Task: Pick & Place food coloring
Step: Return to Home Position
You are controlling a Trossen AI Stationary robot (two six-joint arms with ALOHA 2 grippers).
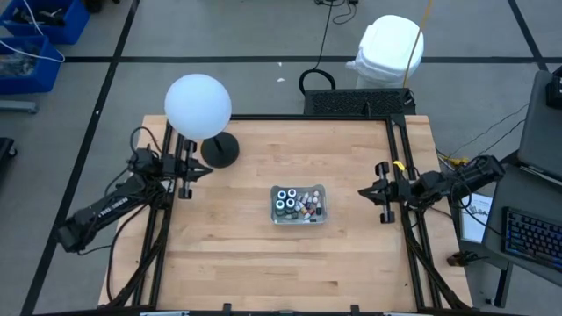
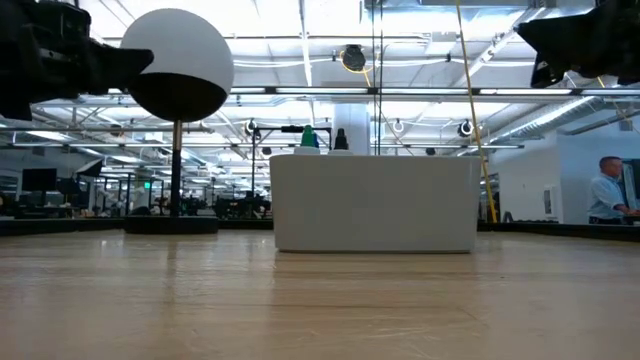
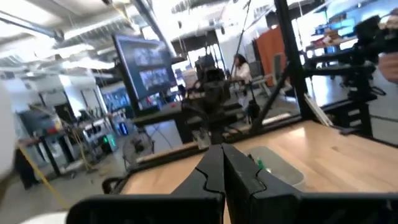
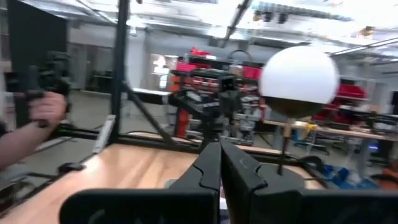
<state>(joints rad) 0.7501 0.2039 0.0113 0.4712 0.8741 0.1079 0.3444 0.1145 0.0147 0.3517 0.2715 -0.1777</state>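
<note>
A clear rectangular tray (image 1: 299,219) sits mid-table and holds the food coloring (image 1: 297,204): small dark round jars with pale ring tops and tinier white-capped vials with reddish bodies. In the low view the tray (image 2: 375,203) shows as a pale box. My left gripper (image 1: 205,170) hovers shut near the table's left edge, left of the tray, raised off the table. My right gripper (image 1: 363,191) hovers shut near the right edge, right of the tray. The wrist views show each pair of fingers closed together (image 3: 222,163) (image 4: 219,163). The left wrist view shows the tray (image 3: 277,168) ahead.
A white globe lamp (image 1: 198,106) on a dark round base (image 1: 219,150) stands at the table's far left, close to my left gripper. Black frame rails (image 1: 399,167) run along the table's sides. A person's hand (image 4: 46,109) shows beyond the table in the right wrist view.
</note>
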